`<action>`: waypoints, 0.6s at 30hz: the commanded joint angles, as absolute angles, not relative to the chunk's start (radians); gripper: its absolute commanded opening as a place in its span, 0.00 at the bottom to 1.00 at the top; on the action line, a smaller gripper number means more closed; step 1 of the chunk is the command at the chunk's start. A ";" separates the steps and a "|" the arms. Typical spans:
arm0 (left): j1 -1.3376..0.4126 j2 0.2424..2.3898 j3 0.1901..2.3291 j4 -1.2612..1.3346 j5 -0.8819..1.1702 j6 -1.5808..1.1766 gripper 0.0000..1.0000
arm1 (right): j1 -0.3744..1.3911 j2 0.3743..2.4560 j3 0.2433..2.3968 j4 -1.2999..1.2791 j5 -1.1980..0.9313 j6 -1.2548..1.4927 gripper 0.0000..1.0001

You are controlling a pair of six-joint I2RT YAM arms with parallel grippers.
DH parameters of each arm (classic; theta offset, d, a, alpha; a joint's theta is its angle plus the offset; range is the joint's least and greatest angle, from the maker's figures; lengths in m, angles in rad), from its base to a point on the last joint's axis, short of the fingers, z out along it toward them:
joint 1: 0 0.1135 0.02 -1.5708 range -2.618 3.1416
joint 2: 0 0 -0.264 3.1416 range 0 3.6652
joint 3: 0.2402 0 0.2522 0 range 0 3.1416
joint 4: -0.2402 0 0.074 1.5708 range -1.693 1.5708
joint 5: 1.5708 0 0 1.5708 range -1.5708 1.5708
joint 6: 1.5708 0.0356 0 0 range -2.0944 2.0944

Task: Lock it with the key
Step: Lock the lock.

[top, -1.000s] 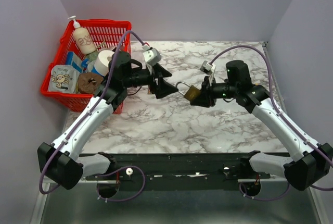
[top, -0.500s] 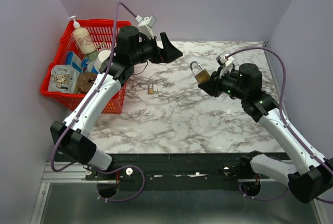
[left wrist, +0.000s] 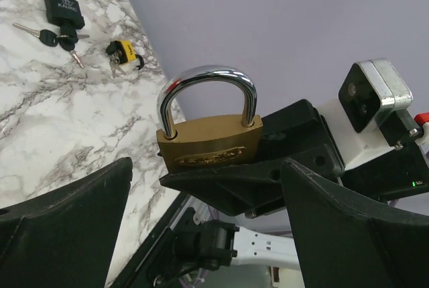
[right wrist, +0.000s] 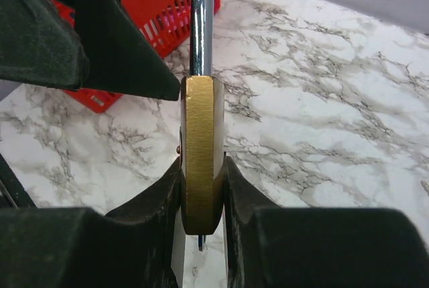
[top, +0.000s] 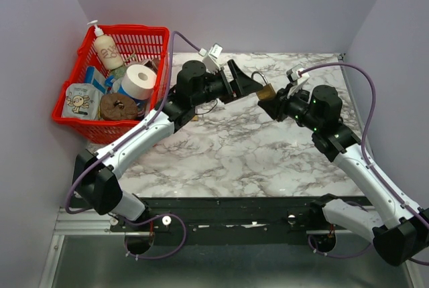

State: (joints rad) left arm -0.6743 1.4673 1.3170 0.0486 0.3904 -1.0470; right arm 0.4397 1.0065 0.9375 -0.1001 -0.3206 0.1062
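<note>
A brass padlock (top: pixel 264 91) with a chrome shackle (left wrist: pixel 208 86) is held upright above the table. My right gripper (top: pixel 273 104) is shut on its body, which shows edge-on between the fingers in the right wrist view (right wrist: pixel 201 161). A thin dark piece (right wrist: pixel 199 241) sticks out under its base; I cannot tell if it is a key. My left gripper (top: pixel 248 84) is open and empty. Its fingers (left wrist: pixel 60 234) stand wide on either side of the padlock (left wrist: pixel 211 142) without touching it.
A black padlock (left wrist: pixel 60 8) with keys (left wrist: pixel 48 35) and a small yellow padlock (left wrist: pixel 124 53) lie on the marble table (top: pixel 221 154). A red basket (top: pixel 70 122) with a bottle, a tape roll and packets stands at the back left.
My left gripper has swung from the back by the basket to the right and now faces the padlock. My right gripper has kept hold of the padlock and shifted slightly back.
</note>
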 commanded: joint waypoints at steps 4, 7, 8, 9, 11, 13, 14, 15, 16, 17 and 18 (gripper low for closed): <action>-0.704 1.479 1.302 0.172 0.324 -1.163 0.99 | 0.445 0.991 0.948 0.048 -0.362 0.169 0.01; -0.707 1.494 1.318 0.189 0.322 -1.174 0.99 | 0.445 0.991 0.950 0.037 -0.348 0.169 0.01; -0.710 1.505 1.325 0.186 0.319 -1.169 0.99 | 0.446 0.991 0.950 0.034 -0.344 0.170 0.01; -0.713 1.509 1.333 0.172 0.319 -1.161 0.99 | 0.445 0.989 0.950 0.032 -0.342 0.169 0.01; -0.726 1.525 1.345 0.158 0.318 -1.161 0.99 | 0.448 0.988 0.948 0.031 -0.342 0.169 0.01; -0.735 1.535 1.354 0.127 0.316 -1.176 0.99 | 0.456 0.989 0.950 0.026 -0.334 0.161 0.01; -0.738 1.546 1.356 0.127 0.314 -1.186 0.99 | 0.457 0.989 0.950 0.023 -0.328 0.153 0.01; -0.741 1.551 1.359 0.115 0.310 -1.192 0.99 | 0.460 0.991 0.946 0.025 -0.322 0.152 0.01; -0.744 1.555 1.364 0.114 0.308 -1.196 0.99 | 0.465 0.991 0.948 0.025 -0.321 0.149 0.01; -0.750 1.560 1.367 0.112 0.305 -1.198 0.99 | 0.465 0.994 0.950 0.018 -0.321 0.144 0.01; -0.752 1.566 1.370 0.104 0.299 -1.198 0.99 | 0.466 0.994 0.950 0.018 -0.315 0.144 0.01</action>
State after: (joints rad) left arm -0.7326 1.5421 1.3323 0.1253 0.3359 -1.1675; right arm 0.4538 1.0069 0.9375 -0.0914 -0.3302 0.1562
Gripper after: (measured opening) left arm 0.988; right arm 0.293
